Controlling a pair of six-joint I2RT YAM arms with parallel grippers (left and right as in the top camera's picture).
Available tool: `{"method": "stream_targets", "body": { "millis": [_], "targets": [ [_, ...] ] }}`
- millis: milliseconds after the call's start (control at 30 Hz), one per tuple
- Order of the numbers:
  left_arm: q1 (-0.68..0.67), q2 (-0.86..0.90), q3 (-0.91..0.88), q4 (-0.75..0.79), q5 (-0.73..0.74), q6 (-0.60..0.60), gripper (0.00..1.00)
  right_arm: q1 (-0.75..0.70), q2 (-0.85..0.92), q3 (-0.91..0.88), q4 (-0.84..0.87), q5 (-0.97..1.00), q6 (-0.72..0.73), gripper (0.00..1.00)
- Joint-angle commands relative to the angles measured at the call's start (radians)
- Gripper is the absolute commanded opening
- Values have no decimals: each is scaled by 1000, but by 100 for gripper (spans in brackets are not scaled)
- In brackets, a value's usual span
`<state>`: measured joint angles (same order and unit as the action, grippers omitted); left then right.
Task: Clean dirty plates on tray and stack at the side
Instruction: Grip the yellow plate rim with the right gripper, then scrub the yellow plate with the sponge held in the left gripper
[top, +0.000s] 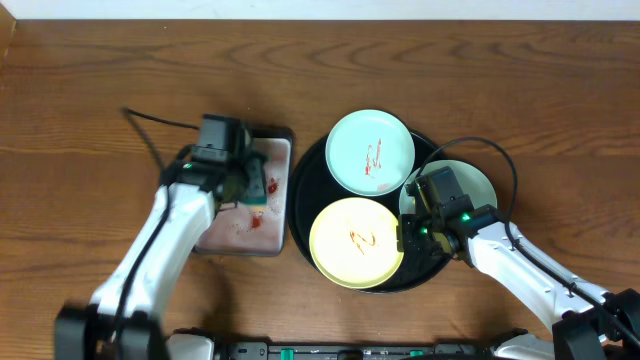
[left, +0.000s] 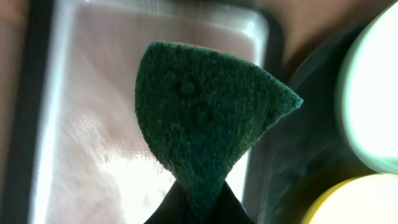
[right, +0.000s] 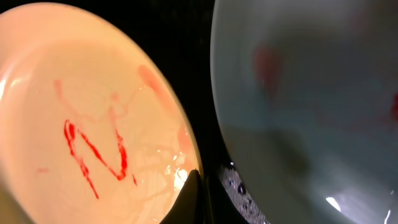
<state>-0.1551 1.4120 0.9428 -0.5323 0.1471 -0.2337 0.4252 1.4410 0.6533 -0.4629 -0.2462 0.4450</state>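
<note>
Three small round shallow plates lie on the large glossy black round tray (top: 300, 200): one pale mint-green plate (top: 370, 152) at the far side, one pale yellow plate (top: 357, 243) at the near side, both streaked with red sauce, and a second mint-green plate (top: 480, 180) at the right rim. My right end effector (top: 412, 232) hangs between the last two; I cannot tell its grip. My left end effector (left: 199, 210) pinches a dark green sponge (left: 205, 118) above the rectangular pinkish tray (left: 93, 106).

Sponge (left: 202, 124) in jaws, pinkish tray (left: 81, 93) beneath — blurred
</note>
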Motion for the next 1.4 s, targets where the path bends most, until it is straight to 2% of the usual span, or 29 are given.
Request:
{"method": "stream_targets", "body": {
  "millis": [0,300,800,867,1033,1200,1367],
  "targets": [
    [11,-134,11,43,-69,-29,7,11,5,-1,19,20,11,1],
    [11,-315,10,71,-82,-94,7,11,5,-1,26,21,11,1],
    [6,-327,10,90,-76,-94,7,11,5,-1,26,21,11,1],
    [-16,-313,10,89,-25,-84,7,11,5,-1,26,21,11,1],
    [-137,-207,10,68,95,-68,7,11,5,-1,26,21,11,1],
    [-312,-42,10,75,226,-136,8,11,5,-1,22,21,11,1],
    [-483,100,10,111,236,-230,8,11,5,-1,13,21,11,1]
  ]
}}
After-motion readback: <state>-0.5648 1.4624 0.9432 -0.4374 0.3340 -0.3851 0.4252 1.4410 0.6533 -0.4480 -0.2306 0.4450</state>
